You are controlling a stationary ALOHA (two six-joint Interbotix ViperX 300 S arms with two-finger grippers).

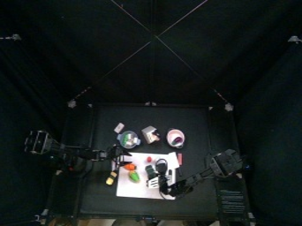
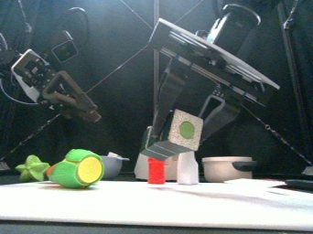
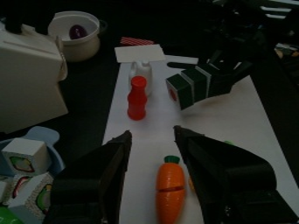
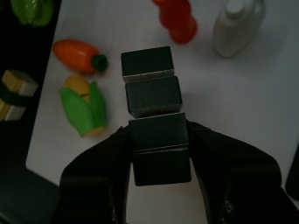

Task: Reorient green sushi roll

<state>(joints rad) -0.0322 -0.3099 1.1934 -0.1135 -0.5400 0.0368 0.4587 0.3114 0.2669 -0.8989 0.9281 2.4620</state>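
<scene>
Between the right gripper's (image 4: 159,149) two jaws sits the green sushi roll (image 4: 156,118), a dark-wrapped block in four segments; the jaws stand wide yet press on the nearest segment from both sides, so the roll reads as clamped, the far two segments reaching out past the tips. From the front view the roll (image 2: 182,129) hangs tilted above the white mat (image 2: 244,196), its pale end face with a green centre turned toward the camera, clear of the surface as far as can be told. Beyond the tips lie a red bottle (image 4: 177,17) and a white bottle (image 4: 239,28); off to one side of the jaws lie a carrot (image 4: 79,53) and a corn cob (image 4: 82,105), none of them touching the roll. Left gripper (image 3: 149,149) hangs with jaws apart, holding nothing; just ahead of them lies the carrot, further out the red bottle, and beyond that the roll in the other gripper. Judgement on progress: pickup looks done and the roll appears mid-turn in the air. Left to do, most likely: finish the turn, set the roll down on the mat in its new pose, release. Whether the present tilt is the wanted one cannot be told.
</scene>
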